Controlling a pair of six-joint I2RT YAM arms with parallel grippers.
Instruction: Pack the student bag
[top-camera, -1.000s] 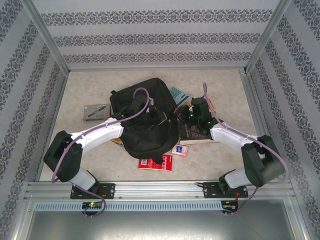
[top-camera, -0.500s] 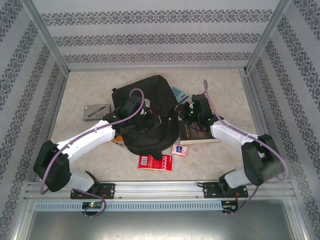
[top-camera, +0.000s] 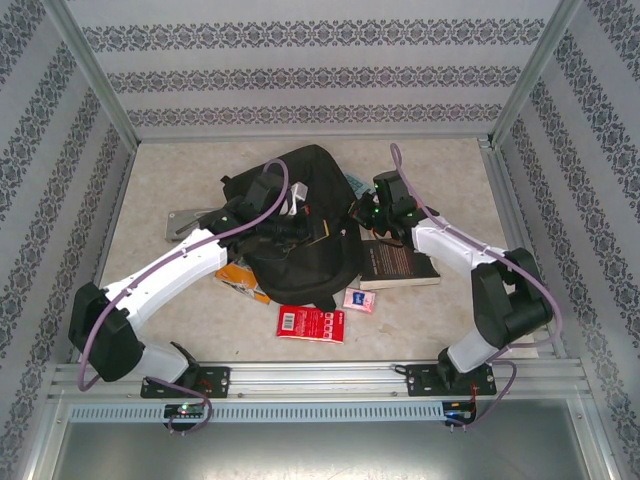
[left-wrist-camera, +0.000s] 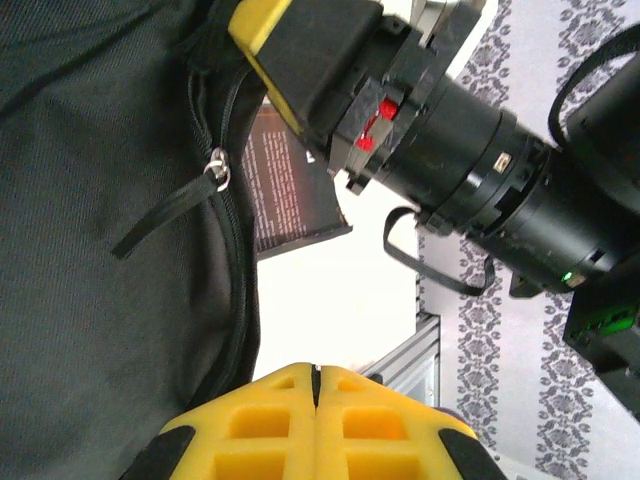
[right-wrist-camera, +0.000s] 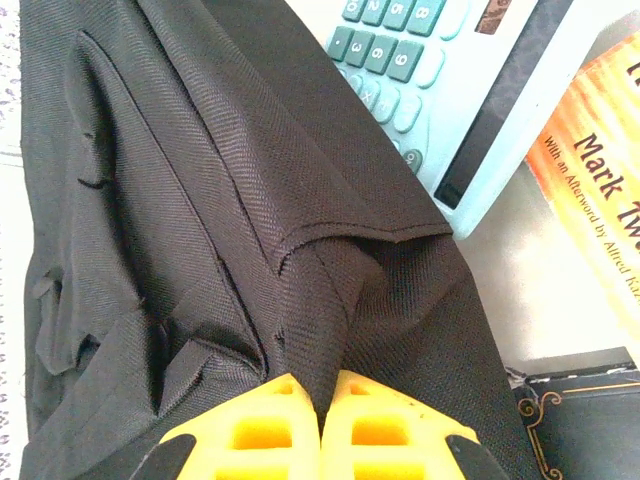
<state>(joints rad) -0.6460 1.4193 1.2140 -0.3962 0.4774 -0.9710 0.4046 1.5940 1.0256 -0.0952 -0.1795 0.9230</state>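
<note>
The bag (top-camera: 315, 170) lies in the middle of the desk (top-camera: 450, 180), just beside a dark book (top-camera: 400, 265). The right gripper (right-wrist-camera: 322, 385) has its jaws pinching a fold of the bag fabric, near a calculator (right-wrist-camera: 450, 60). The left gripper (left-wrist-camera: 315, 375) is at the bag's zipper side, with its jaws pressed together.

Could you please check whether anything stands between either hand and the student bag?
Nothing visible does. The right hand is pinching a fold of the student bag, and the left hand, closed, sits right beside its zipper.
</note>
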